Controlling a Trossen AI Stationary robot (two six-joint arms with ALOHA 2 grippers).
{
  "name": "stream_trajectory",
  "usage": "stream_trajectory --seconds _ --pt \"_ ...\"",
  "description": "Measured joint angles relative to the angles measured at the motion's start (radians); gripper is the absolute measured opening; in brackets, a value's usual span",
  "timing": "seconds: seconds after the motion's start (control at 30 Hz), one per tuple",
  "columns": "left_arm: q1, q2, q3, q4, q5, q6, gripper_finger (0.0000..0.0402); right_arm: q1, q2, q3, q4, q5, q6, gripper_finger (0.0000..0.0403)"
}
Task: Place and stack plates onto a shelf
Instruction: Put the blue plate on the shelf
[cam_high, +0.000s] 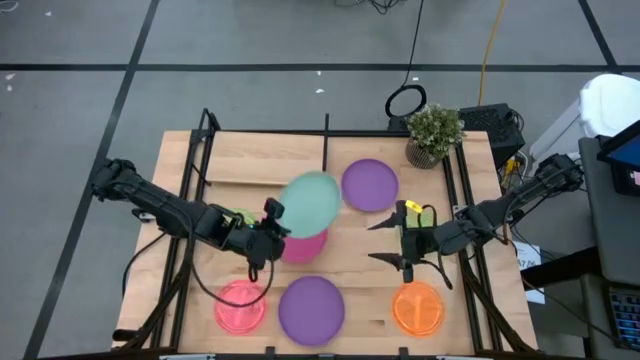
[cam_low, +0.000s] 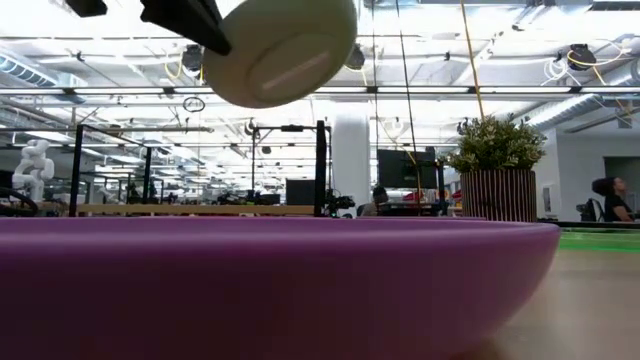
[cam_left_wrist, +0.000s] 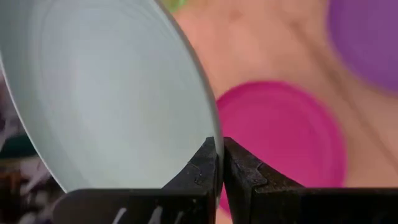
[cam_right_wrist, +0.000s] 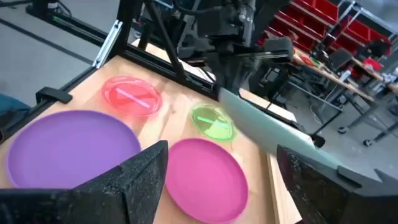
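Observation:
My left gripper (cam_high: 280, 217) is shut on a mint-green plate (cam_high: 312, 200), held in the air over the middle of the table, above a magenta plate (cam_high: 305, 247) that lies flat on the tabletop. The low view shows the mint plate's underside (cam_low: 285, 50). My right gripper (cam_high: 384, 240) hangs open to the right of the magenta plate, touching nothing. A purple plate (cam_high: 370, 185) lies by the shelf's light-wood board (cam_high: 260, 158). A second purple plate (cam_high: 311, 308), a pink-red one (cam_high: 240, 306) and an orange one (cam_high: 418, 308) lie along the near edge. A neon green plate (cam_right_wrist: 214, 121) is partly under the left arm. My left gripper (cam_left_wrist: 219, 152) pinches the mint-green plate by its rim (cam_left_wrist: 211, 127), one finger on each face. The fingers reach it from the table's left side. The plate is lifted clear of everything and tilted, extending beyond the fingers toward the shelf.
A potted plant (cam_high: 433, 135) stands at the far right corner beside the shelf's black rod frame (cam_high: 326, 140). Black frame rails run along both sides of the table. Bare wood shows between the magenta plate and my right gripper (cam_right_wrist: 221, 171).

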Motion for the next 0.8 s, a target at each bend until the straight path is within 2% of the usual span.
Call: stream_trajectory --seconds 0.13,0.43,0.8 --pt "0.037 -0.001 0.019 -0.088 -0.041 -0.058 0.0014 0.0 -0.006 0.0 -0.028 0.019 0.024 0.0279" --pt "0.166 -0.001 0.019 -0.311 -0.048 -0.21 0.0014 0.0 -0.006 0.0 -0.048 0.023 0.026 0.0279" --pt "0.315 -0.001 0.019 -0.428 -0.05 -0.301 0.0014 0.0 -0.006 0.0 -0.075 0.023 0.026 0.0279"
